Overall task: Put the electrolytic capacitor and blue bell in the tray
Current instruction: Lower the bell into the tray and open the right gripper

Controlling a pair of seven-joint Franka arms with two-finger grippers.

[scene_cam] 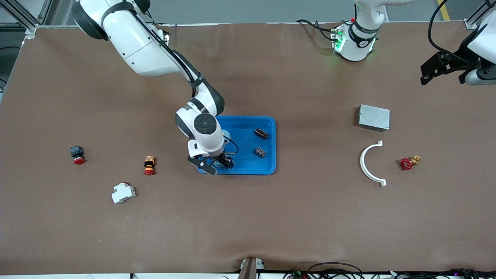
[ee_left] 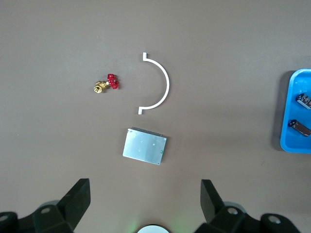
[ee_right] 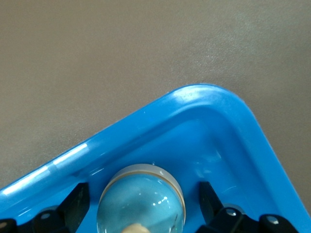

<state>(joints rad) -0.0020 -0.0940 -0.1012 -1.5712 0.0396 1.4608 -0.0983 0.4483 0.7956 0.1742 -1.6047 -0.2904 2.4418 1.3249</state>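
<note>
The blue tray (scene_cam: 267,168) lies mid-table. In its corner nearest the front camera, toward the right arm's end, a pale blue domed bell (ee_right: 146,189) sits on the tray floor (ee_right: 218,145). My right gripper (scene_cam: 217,164) (ee_right: 143,199) hangs low over it, open, one finger on each side of the dome with gaps showing. Two small dark parts also lie in the tray: a dark cylinder (scene_cam: 261,133) that looks like the electrolytic capacitor, and a striped one (scene_cam: 260,152). My left gripper (scene_cam: 441,75) (ee_left: 144,199) waits, open and holding nothing, high over the left arm's end of the table.
A grey metal box (scene_cam: 374,117), a white curved strip (scene_cam: 366,164) and a red-handled brass valve (scene_cam: 409,162) lie toward the left arm's end. Toward the right arm's end are a red push button (scene_cam: 77,155), an orange-and-red button (scene_cam: 149,165) and a white breaker (scene_cam: 123,192).
</note>
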